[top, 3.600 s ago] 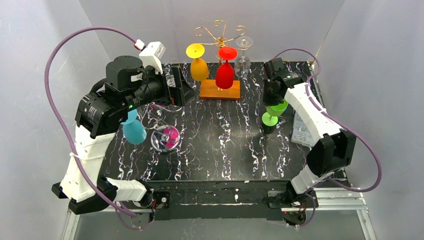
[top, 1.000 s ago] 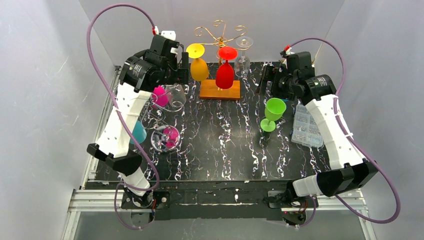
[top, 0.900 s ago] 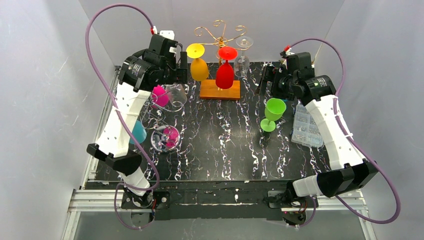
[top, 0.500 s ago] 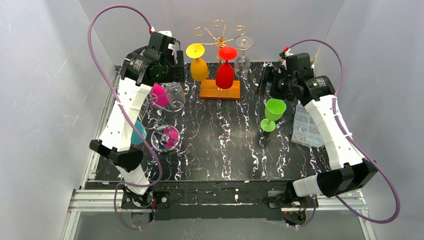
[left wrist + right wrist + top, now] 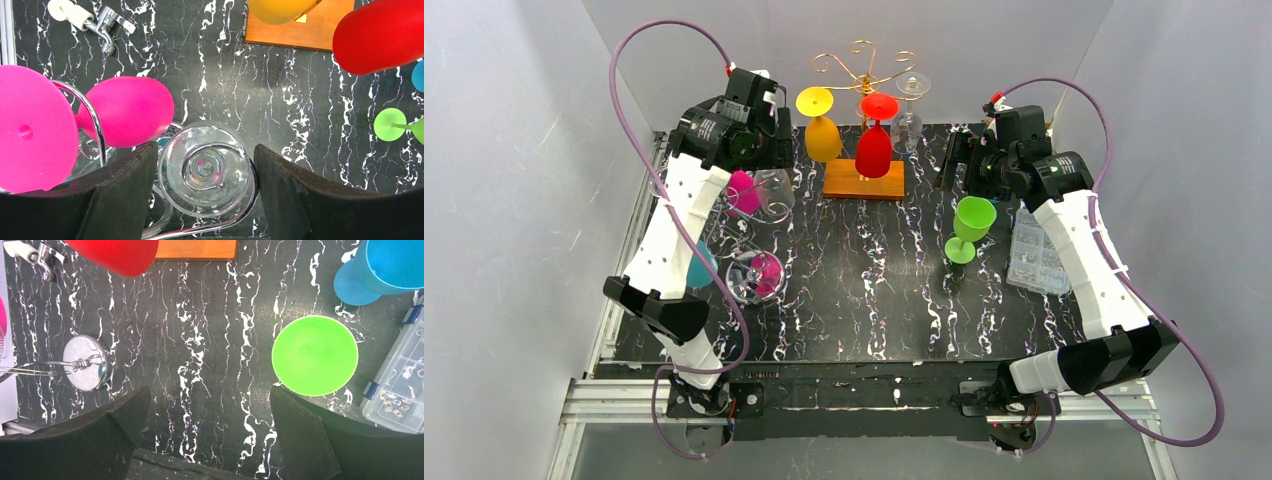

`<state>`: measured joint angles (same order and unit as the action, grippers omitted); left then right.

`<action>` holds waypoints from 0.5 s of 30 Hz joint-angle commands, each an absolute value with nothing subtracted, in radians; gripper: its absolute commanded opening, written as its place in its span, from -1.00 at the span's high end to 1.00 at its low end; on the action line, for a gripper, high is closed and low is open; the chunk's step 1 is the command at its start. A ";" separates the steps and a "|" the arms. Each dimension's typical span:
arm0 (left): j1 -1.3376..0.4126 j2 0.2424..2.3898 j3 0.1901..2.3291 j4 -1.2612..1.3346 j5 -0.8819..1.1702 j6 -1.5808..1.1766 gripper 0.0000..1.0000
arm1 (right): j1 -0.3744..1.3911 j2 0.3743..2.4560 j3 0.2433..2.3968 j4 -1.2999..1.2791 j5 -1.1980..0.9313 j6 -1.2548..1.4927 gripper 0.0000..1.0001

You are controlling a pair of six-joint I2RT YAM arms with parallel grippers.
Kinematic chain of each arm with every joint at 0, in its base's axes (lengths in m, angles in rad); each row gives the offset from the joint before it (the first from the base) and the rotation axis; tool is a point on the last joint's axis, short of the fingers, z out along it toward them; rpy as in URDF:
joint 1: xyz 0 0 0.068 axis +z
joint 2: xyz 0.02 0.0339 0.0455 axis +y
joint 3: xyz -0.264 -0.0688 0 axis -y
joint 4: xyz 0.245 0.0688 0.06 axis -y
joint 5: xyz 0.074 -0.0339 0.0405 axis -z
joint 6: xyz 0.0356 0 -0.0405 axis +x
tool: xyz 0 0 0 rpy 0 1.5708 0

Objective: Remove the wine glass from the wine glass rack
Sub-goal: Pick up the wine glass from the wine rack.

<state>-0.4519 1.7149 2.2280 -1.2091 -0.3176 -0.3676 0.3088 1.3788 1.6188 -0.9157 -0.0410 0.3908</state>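
- Grasp step, far-left corner of black marbled table [image 5: 864, 300]: left gripper [image 5: 205, 150] astride clear wine glass [image 5: 206, 172] on chrome wire rack [image 5: 96, 125]; clamped or merely flanking, cannot tell.
- Right gripper [image 5: 210, 390] spread wide, empty.
- Next: firm clamp, upward unhooking.

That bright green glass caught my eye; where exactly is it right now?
Seen from above, the green wine glass stands upright on the right side of the table, just left of the clear parts box, nearer than the wooden-based rack.
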 commanded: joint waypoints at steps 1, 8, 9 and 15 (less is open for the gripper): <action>-0.435 1.658 2.208 -1.213 -0.318 -0.377 -0.35 | 0.313 1.355 1.606 -0.884 -0.048 0.399 -0.97; -0.434 1.654 2.226 -1.207 -0.306 -0.369 -0.25 | 0.313 1.355 1.603 -0.883 -0.042 0.400 -0.97; -0.435 1.654 2.229 -1.207 -0.303 -0.367 -0.25 | 0.313 1.355 1.603 -0.883 -0.041 0.399 -0.97; -0.435 1.653 2.251 -1.210 -0.281 -0.354 -0.30 | 0.313 1.358 1.600 -0.883 -0.040 0.397 -0.97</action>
